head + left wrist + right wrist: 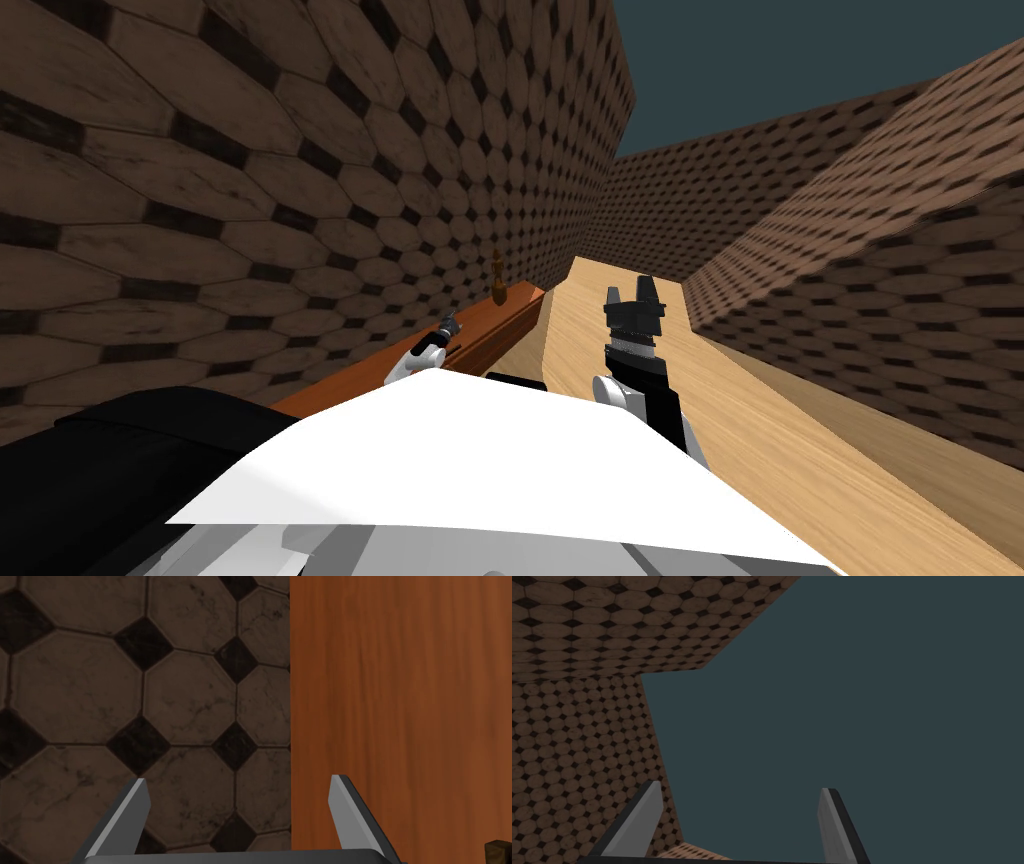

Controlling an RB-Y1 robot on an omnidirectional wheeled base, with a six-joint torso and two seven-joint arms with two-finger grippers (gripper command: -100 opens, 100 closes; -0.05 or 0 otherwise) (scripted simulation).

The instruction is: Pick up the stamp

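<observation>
Since nearer, reach with left hand (449, 324), released, over edge of reddish surface (517, 299); stamp (497, 278) upright farther ahead on it, by wall. Right hand (630, 289) released too, well apart.

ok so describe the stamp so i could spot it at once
A reddish-brown wooden top runs along the tiled wall on my left. Near its far end, beyond my open left gripper, stands the stamp: small, dark brown, knob-topped, the one upright shape on that flat wood.

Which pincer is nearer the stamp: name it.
The left pincer, open at the reddish shelf where the stamp stands; the right pincer is raised over the pale wood floor.
</observation>
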